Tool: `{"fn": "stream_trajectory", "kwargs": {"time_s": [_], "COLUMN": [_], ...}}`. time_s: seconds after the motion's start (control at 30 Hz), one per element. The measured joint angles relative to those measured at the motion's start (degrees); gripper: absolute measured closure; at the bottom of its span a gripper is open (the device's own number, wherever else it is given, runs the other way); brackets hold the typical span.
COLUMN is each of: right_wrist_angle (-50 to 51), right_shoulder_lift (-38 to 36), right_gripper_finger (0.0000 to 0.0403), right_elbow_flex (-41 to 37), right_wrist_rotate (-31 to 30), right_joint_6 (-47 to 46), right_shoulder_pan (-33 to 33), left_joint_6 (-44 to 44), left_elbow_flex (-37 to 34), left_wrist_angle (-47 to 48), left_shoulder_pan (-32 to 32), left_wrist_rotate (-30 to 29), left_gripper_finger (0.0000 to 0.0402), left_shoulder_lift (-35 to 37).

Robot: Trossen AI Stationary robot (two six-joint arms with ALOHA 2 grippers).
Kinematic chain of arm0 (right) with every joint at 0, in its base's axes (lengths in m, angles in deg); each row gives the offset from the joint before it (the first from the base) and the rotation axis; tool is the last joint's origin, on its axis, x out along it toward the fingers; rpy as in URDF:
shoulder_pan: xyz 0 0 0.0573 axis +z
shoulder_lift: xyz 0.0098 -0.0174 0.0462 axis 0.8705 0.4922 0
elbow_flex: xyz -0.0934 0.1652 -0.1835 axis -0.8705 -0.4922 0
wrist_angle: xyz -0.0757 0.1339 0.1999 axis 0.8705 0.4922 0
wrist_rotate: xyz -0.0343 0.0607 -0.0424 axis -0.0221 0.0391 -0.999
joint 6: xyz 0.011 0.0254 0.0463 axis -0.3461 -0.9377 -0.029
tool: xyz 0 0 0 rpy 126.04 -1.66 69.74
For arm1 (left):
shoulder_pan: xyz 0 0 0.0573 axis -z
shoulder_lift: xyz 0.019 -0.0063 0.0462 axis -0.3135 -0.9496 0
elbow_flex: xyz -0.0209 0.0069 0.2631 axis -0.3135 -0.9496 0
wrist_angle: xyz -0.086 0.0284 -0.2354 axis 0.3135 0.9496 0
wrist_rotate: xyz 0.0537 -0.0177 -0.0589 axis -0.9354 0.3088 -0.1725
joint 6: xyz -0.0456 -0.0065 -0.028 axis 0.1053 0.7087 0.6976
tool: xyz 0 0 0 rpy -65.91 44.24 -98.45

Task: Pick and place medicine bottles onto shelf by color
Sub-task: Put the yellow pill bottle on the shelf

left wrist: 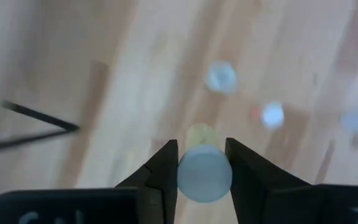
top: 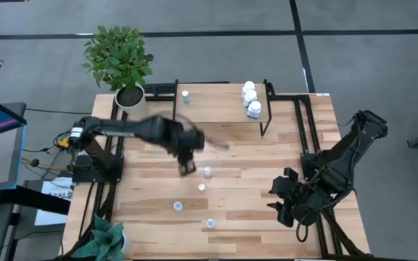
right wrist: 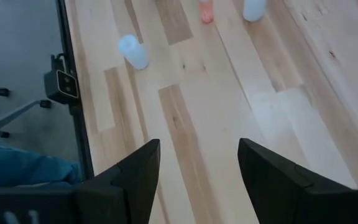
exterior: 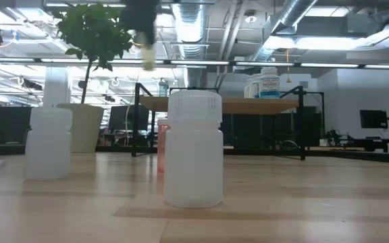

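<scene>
My left gripper [top: 187, 167] is above the table's middle, shut on a small vial [left wrist: 204, 174] with a pale cap and a yellowish body. In the low view the gripper [exterior: 145, 47] is high over the table. The shelf [top: 223, 109] stands at the far side, with three white bottles [top: 252, 98] at its right end and one vial [top: 186, 96] at its left end. Several small bottles stand on the table: two near the middle [top: 207, 172] [top: 202, 187] and two nearer the front [top: 178, 206] [top: 210, 223]. My right gripper [top: 285, 199] is open and empty at the right. My left gripper pinches the vial at its capped top [left wrist: 204, 163] between its two fingers [left wrist: 166, 174], coming from above and pointing down. The yellowish body [exterior: 148, 62] hangs below the fingers, lifted well clear of the table.
A potted plant [top: 122, 61] stands at the table's far left corner. Black frame rails [top: 307, 130] run along the table's right side. In the low view a white bottle [exterior: 193, 148] stands close, another [exterior: 48, 142] at the left, a reddish vial [exterior: 161, 145] behind.
</scene>
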Motion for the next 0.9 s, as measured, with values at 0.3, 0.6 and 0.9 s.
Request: {"fn": "stream_trajectory", "kwargs": {"time_s": [0.3,0.6,0.9], "right_wrist_angle": [-0.51,-0.46,-0.42], "right_shoulder_lift": [0.0,0.01,0.02], "right_gripper_finger": [0.0163,0.0163,0.0163], "right_elbow_flex": [0.0,0.0,0.0], "right_wrist_rotate": [0.0,0.0,0.02], "right_joint_6": [0.0,0.28,0.48], "right_shoulder_pan": [0.0,-1.07,-2.67], "left_joint_6": [-4.28,-3.36,-6.16], "left_elbow_flex": [6.38,6.51,6.33], "left_wrist_angle": [-1.24,-0.88,-1.03], "left_shoulder_pan": [-16.99,-28.01,-29.21], "left_wrist_rotate": [-0.09,0.13,-1.41], "left_gripper_finger": [0.0316,0.0317,0.0318], "left_shoulder_lift": [-0.19,-2.04,-4.38]}}
